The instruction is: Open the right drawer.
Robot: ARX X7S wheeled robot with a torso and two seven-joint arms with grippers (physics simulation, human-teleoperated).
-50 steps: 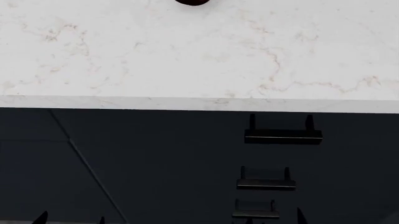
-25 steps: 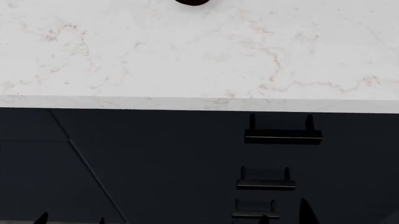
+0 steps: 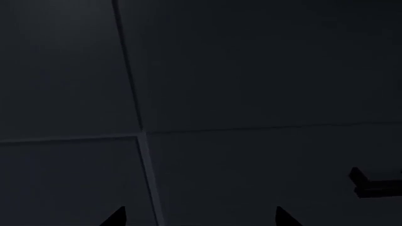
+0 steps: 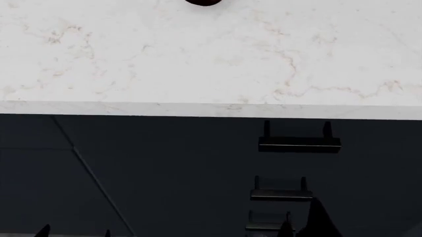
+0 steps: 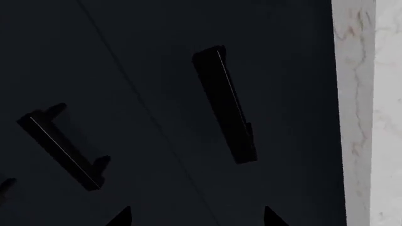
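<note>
Right drawer: the wide, dark navy-charcoal right drawer sat flush and shut in the cabinet front, directly under the front edge of the white marbled stone tabletop, toward that edge's right end.
Handle: its black horizontal bar handle stood out on two posts, nothing touching it; the right wrist view had the same bar ahead of the fingers, beside the pale tabletop edge.
Lower handles: two more black bar handles were stacked beneath, so the top one had to be picked out with care.
Right hand: the right hand poked up at the bottom of the head view, beside the lowest handle and well short of the top bar, fingers spread and holding nothing; I'd judge it was lined up for a reach to that bar.
Left hand: the left hand hung low, facing plain dark panel seams, fingers apart and empty; probably parked out of the way.
Hidden: both arms were cut off by the frame; only fingertips showed. A dark round object at the tabletop's far edge was clipped, unidentifiable. Drawer outlines were barely readable against the dark front.
</note>
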